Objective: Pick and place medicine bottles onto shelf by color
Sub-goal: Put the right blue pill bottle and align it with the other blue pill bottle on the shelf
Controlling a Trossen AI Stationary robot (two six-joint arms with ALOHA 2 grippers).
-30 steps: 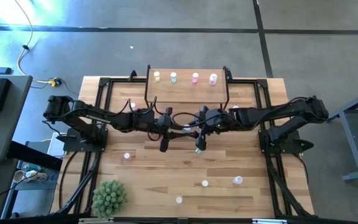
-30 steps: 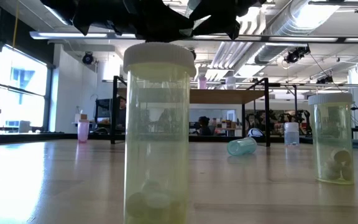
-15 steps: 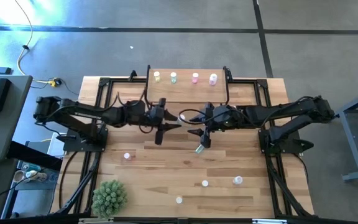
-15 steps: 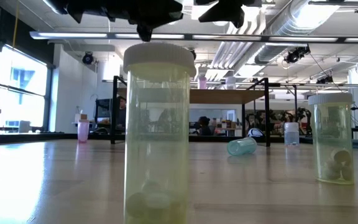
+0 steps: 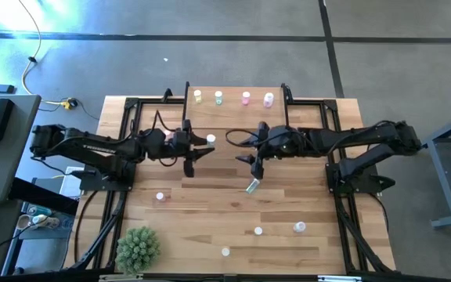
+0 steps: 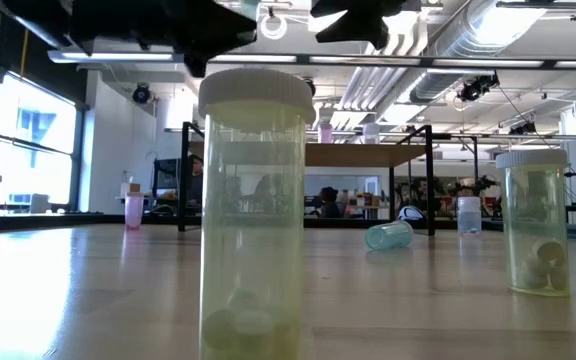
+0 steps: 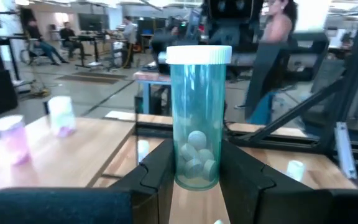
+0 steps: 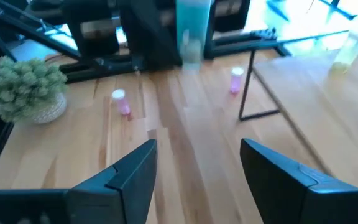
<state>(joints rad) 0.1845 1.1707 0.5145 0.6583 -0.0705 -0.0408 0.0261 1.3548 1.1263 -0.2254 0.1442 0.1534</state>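
The left claw (image 5: 196, 153) is clamped on a small teal-green transparent cylindrical medicine bottle with a white cap (image 7: 196, 116). It holds the bottle upright by its lower end, above the wood-plank table (image 5: 210, 227) and just in front of the small light-wood shelf on thin black metal legs (image 5: 233, 117). The right claw (image 5: 256, 163) hangs beside it over the middle of the table, its fingers (image 8: 129, 174) spread wide and holding nothing.

Hazards from this position:

- Slip. The grip sits low on the bottle, so most of the body stands clear above the fingers. A quick swing toward the shelf may tip or drop it.
- Collision with shelf contents. Four bottles already stand along the far edge of the shelf: a yellow one (image 5: 198, 96), a green one (image 5: 218, 97), a pink one (image 5: 246, 98) and a lavender-white one (image 5: 268, 99). A careless approach may knock one over.
- Wrong colour group. The held bottle belongs beside the green one; its neighbours stand close on either side.
- Arm contact. The two claws are near each other, so crossing paths may cause a strike.
- A pale green bottle lying on its side (image 5: 252, 186) may roll if disturbed.
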